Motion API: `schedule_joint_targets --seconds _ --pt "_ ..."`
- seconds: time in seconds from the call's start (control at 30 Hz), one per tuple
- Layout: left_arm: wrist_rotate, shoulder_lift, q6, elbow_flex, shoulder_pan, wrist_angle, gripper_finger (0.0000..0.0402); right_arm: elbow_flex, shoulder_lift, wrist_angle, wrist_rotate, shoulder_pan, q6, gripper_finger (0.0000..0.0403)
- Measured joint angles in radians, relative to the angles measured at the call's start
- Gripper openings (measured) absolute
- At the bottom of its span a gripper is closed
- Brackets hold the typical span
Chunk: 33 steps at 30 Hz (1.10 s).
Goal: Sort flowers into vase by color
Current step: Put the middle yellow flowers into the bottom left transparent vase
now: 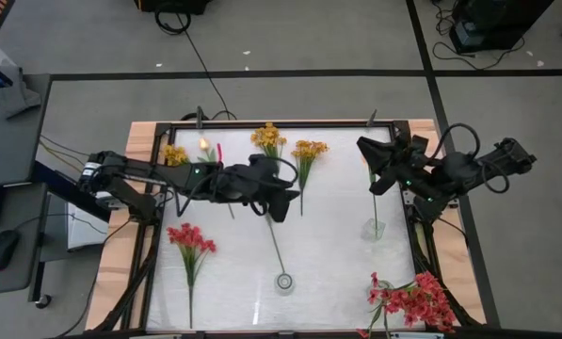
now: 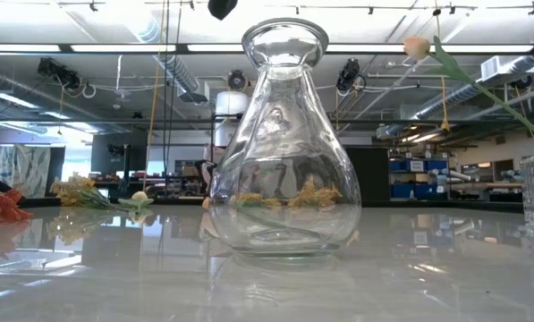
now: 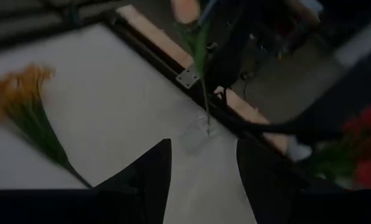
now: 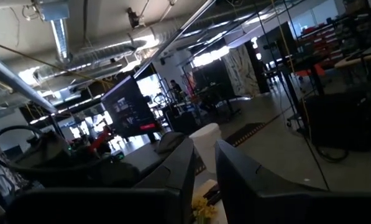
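A round glass vase stands near the table's near edge; I see no flower in it. A square glass vase holds one peach tulip stem, its bud leaning out. Yellow-orange clusters lie along the far side. Red-pink clusters lie near left and near right. Another peach bud lies far left. My left gripper hovers open and empty over the table's middle. My right gripper is raised beyond the square vase, narrowly open and empty.
A thin stem-like line runs on the table from near my left gripper to the round vase. A dark frame with wooden borders rims the white table. Bare tabletop lies between the two vases.
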Motion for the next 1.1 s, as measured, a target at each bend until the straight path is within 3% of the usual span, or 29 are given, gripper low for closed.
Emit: schedule_joint_targets --seconds 0.13,0.27,0.6,0.7,0.93,1.1 --pt "0.069 0.0 -0.234 0.0 0.02 -0.005 0.0188 0.0 0.001 0.008 -0.001 0.0 -0.001 0.0075" --pt "0.151 0.0 -0.282 0.0 0.018 0.002 0.0188 0.0 -0.007 0.009 -0.004 0.0 -0.008 0.0075" --pt "0.174 0.0 -0.494 0.0 0.013 -0.029 0.0188 0.0 -0.054 0.008 -0.034 0.0 -0.049 0.0075" --pt "0.179 0.0 -0.603 0.0 0.013 -0.132 0.0188 0.0 -0.072 0.005 -0.051 0.0 -0.078 0.0075" --pt "0.176 0.0 -0.781 0.0 0.05 -0.591 0.0188 0.0 -0.109 -0.019 -0.061 0.0 -0.136 0.0075" --pt "0.174 0.0 -0.833 0.0 0.103 -0.726 0.0188 0.0 -0.124 -0.055 -0.061 0.0 -0.149 0.0075"
